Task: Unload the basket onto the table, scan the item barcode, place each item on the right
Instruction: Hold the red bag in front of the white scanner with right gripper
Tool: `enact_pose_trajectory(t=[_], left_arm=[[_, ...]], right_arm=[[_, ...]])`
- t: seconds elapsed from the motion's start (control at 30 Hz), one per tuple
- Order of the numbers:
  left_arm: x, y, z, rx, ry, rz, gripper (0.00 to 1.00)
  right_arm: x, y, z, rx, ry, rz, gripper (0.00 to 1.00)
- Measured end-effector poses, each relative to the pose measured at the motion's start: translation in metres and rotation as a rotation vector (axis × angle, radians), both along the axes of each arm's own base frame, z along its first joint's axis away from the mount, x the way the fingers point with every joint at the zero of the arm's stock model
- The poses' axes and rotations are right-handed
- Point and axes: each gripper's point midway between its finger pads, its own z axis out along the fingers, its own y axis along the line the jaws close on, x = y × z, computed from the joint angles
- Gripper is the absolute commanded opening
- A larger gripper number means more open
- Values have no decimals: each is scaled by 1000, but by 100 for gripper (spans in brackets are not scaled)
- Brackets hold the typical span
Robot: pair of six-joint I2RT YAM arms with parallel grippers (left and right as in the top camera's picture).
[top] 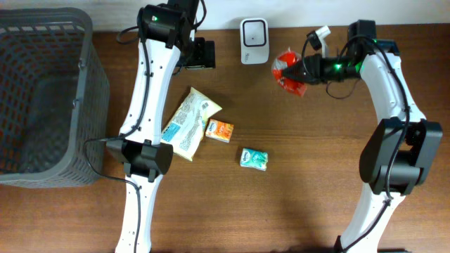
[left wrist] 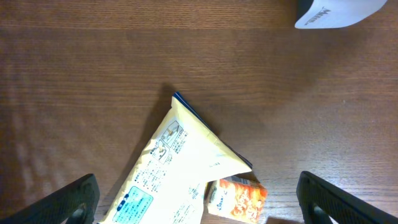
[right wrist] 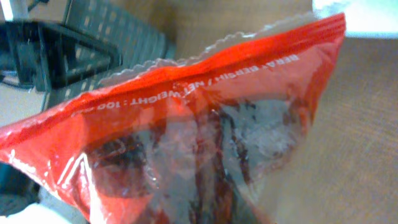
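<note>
A red snack bag (top: 286,69) with a clear window hangs above the table at the back right, just right of the white barcode scanner (top: 253,41). My right gripper (top: 301,69) is shut on the bag's right side. In the right wrist view the red bag (right wrist: 186,118) fills the frame and hides the fingers. My left gripper (top: 200,54) sits left of the scanner. It stands open in its wrist view (left wrist: 199,202), with its wide-apart fingers (left wrist: 74,199) high above a yellow packet (left wrist: 174,180), holding nothing.
On the table lie the yellow packet (top: 188,123), a small orange box (top: 220,131) and a green packet (top: 253,159). A grey basket (top: 42,91) fills the left side. The scanner's corner (left wrist: 336,12) shows at the top right of the left wrist view.
</note>
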Motion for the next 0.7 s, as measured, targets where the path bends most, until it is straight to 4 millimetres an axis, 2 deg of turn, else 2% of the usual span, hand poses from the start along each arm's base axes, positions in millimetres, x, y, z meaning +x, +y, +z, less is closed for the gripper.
enact_pose_trajectory(t=[0.07,0.2,0.23,0.3,0.43,0.6,0.7], left_arm=[[0,0,0,0,0,0,99],[0,0,0,0,0,0,100],[0,0,0,0,0,0,94],[0,0,0,-1,1,3,93],[-4,1,-2,4,20,3,95],[-5,1,-2,5,20,4,95],[-5,1,-2,5,21,4,95]], right_arm=[[14,1,-3,-43,-14,-41,4],[45,3,-24,-228,-3,-194,4],[56,5,-28,-286,-25,-243,4],[74,15,-30,-370,-75,-324,4],[104,29,-17,-448,-218,-444,4],[135,44,10,-495,-403,-590,4],[148,47,8,-505,-450,-642,4]])
